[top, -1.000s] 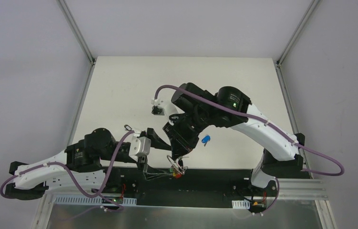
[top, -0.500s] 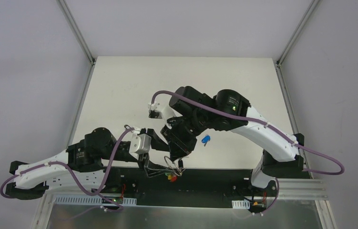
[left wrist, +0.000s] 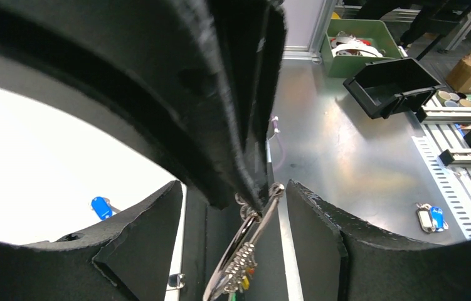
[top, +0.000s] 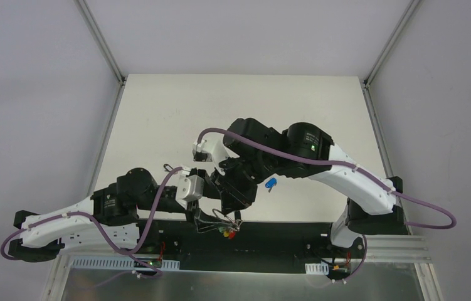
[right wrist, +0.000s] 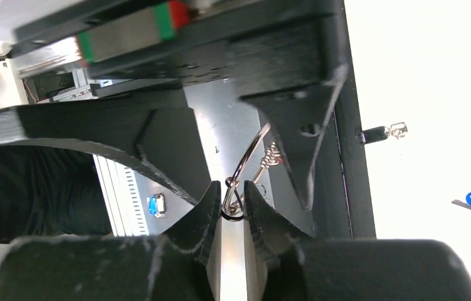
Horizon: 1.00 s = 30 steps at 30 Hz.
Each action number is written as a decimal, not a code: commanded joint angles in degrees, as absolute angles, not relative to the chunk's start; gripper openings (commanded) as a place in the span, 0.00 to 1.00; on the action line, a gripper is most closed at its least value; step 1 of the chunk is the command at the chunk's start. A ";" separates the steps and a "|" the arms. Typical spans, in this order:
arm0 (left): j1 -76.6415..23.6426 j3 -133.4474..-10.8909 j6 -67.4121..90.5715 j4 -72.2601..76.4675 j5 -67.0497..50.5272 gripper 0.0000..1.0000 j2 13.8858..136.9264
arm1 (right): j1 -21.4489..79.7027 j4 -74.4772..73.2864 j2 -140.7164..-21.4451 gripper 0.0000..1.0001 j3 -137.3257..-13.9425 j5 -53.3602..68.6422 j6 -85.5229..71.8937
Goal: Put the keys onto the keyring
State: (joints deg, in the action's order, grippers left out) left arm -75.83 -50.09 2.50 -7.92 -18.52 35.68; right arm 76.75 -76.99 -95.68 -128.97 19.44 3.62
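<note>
The keyring [right wrist: 249, 157] is a silver ring hanging over the table's near edge, with red, yellow and green-capped keys [top: 226, 232] dangling under it. My right gripper [right wrist: 232, 204] is shut on the ring's upper part and holds it up. My left gripper [left wrist: 232, 207] stands open, one finger [left wrist: 151, 219] on each side of the keyring [left wrist: 245, 251], neither touching it. The blue-capped key [top: 271, 184] lies on the white table right of the grippers. The black-headed key [right wrist: 380, 133] lies on the table too, left of the left wrist [top: 169, 168].
A black rail [top: 283, 235] runs along the table's near edge under the ring. Below it is a metal bench with a green bin [left wrist: 358, 47], a black tray [left wrist: 396, 88] and a blue tag [left wrist: 430, 216]. Both arms crowd the front middle.
The right arm has held the keyring about where it was. The left gripper has stayed around the ring and its jaws have narrowed somewhat.
</note>
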 commanded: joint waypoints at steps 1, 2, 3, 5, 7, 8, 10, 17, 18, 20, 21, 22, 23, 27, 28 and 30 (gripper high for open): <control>-76.46 -49.75 3.81 -5.20 -16.20 0.60 36.14 | 77.97 -74.41 -92.09 0.00 -130.89 17.90 5.77; -76.51 -49.71 4.01 -5.23 -16.03 0.60 36.19 | 78.16 -74.24 -91.83 0.00 -130.80 17.66 5.94; -76.47 -49.70 4.18 -5.25 -15.93 0.60 36.19 | 78.36 -74.17 -91.65 0.00 -130.72 17.32 5.99; -76.46 -49.72 4.39 -5.27 -15.70 0.59 36.18 | 78.65 -73.98 -91.42 0.00 -130.61 16.73 6.19; -76.46 -49.95 4.58 -5.27 -15.70 0.56 36.17 | 79.05 -73.98 -91.33 0.00 -130.61 16.05 6.38; -76.46 -50.08 4.66 -5.27 -15.81 0.54 36.16 | 79.13 -74.00 -91.25 0.00 -130.61 15.76 6.46; -76.46 -50.35 4.74 -5.26 -16.03 0.50 36.22 | 79.27 -73.81 -91.19 0.00 -130.57 15.40 6.51; -76.48 -51.36 5.21 -4.00 -18.26 0.29 36.99 | 79.81 -72.73 -90.73 0.00 -129.36 14.22 6.82; -76.42 -51.10 5.39 -2.99 -19.11 0.23 36.96 | 79.93 -72.60 -90.59 0.00 -129.13 14.11 6.78; -76.46 -50.81 6.22 -0.96 -19.87 0.05 36.83 | 80.11 -72.11 -90.30 0.00 -128.67 13.70 6.81; -76.51 -50.77 6.67 -0.58 -20.01 0.00 36.82 | 80.26 -71.93 -90.20 0.00 -128.38 13.51 6.85; -76.49 -50.69 6.95 -0.30 -19.93 0.00 36.84 | 80.31 -71.81 -90.01 0.00 -128.13 13.27 6.80; -76.47 -50.68 7.22 -0.26 -19.73 0.00 36.79 | 80.40 -71.69 -89.88 0.00 -127.86 13.12 6.82; -76.46 -50.56 8.51 1.35 -18.00 0.00 36.57 | 80.93 -71.62 -89.18 0.00 -126.66 11.55 6.72; -76.46 -50.53 8.84 1.48 -17.67 0.00 36.42 | 81.07 -71.47 -88.90 0.09 -126.21 11.21 6.64; -76.46 -50.43 9.63 1.36 -17.05 0.00 36.32 | 81.20 -70.20 -87.68 0.23 -125.11 10.30 6.05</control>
State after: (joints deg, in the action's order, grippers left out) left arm -76.18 -49.74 7.18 -5.43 -18.98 36.80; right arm 80.23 -73.23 -90.80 -126.63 11.94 6.24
